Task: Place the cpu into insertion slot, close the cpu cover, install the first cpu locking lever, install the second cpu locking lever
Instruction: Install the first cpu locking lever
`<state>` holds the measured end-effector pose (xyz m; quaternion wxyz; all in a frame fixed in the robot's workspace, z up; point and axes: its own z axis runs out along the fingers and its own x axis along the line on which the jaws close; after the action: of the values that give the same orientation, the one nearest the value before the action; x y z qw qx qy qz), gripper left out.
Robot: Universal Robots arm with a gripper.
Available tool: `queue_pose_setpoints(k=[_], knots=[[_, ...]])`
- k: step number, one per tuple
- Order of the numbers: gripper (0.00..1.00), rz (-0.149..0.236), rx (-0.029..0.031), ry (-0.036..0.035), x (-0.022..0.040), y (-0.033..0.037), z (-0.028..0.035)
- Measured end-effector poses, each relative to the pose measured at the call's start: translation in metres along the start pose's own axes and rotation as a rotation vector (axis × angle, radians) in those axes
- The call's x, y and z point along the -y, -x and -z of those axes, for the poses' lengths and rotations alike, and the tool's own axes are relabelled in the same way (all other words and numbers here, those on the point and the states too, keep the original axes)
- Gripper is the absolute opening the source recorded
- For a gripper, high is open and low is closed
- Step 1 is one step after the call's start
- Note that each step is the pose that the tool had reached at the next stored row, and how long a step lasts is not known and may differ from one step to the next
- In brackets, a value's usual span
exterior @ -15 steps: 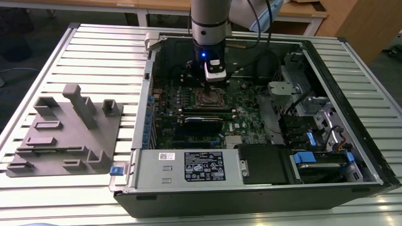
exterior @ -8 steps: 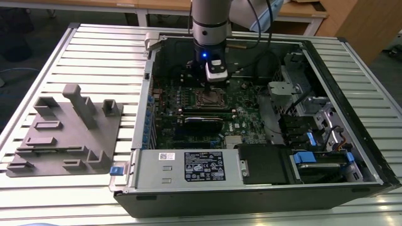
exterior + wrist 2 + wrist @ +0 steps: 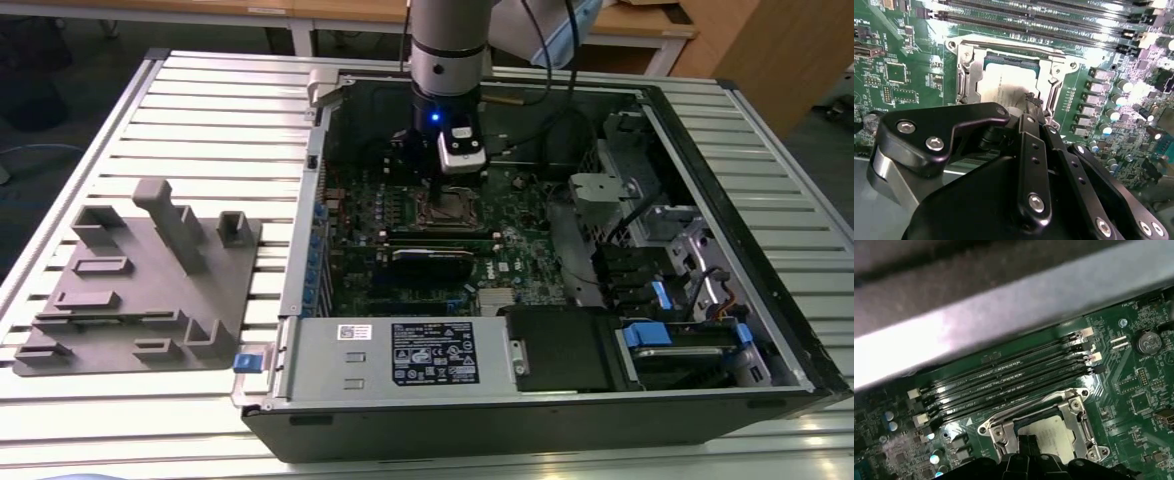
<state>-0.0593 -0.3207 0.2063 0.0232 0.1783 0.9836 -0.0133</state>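
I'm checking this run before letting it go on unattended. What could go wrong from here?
1. The gripper sits right over the cpu in the insertion slot; pressing off-centre might tilt the chip.
2. The cpu cover frame closely rings the chip, so a sideways drift could snag it.
3. The memory slots lie beside the socket, so the arm could bump them.

A lab or workshop: an opened computer case (image 3: 534,300) lies on a slatted metal workbench (image 3: 187,110) at the frame's centre, a grey moulded fixture tray (image 3: 140,290) at left, wooden desks (image 3: 641,30) along the top edge.
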Motion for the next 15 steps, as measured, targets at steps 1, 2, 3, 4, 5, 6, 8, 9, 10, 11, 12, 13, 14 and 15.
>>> queue_pose_setpoints(k=[1,2,3,4,5,6,8,9,10,11,12,13,14,15], knots=[[0.11,0.0,0.0,0.0,0.0,0.0,0.0],[0.11,0.0,0.0,0.0001,0.0,0.0,0.0],[0.11,0.0,0.0,0.0002,0.0,0.0001,0.0005],[0.11,0.0,-0.0002,0.001,0.0,0.0001,0.002],[0.11,0.0,-0.0006,0.0015,0.0001,0.0002,0.0041],[0.11,0.0,-0.0006,0.002,0.0001,0.0003,0.0061],[0.11,0.0,-0.0006,0.0022,0.0,0.0004,0.0063],[0.11,0.004,-0.0005,0.0024,0.0,0.0004,0.0063],[0.11,0.018,-0.0004,0.003,0.0,0.0004,0.0063],[0.11,0.035,-0.0001,0.0037,0.0001,0.0004,0.0063],[0.11,0.055,0.0002,0.0047,0.0001,0.0004,0.0062],[0.11,0.072,0.0006,0.0057,0.0001,0.0003,0.006],[0.11,0.09,0.0009,0.0066,0.0001,0.0003,0.0058],[0.11,0.108,0.0012,0.0075,0.0001,0.0003,0.0057]])
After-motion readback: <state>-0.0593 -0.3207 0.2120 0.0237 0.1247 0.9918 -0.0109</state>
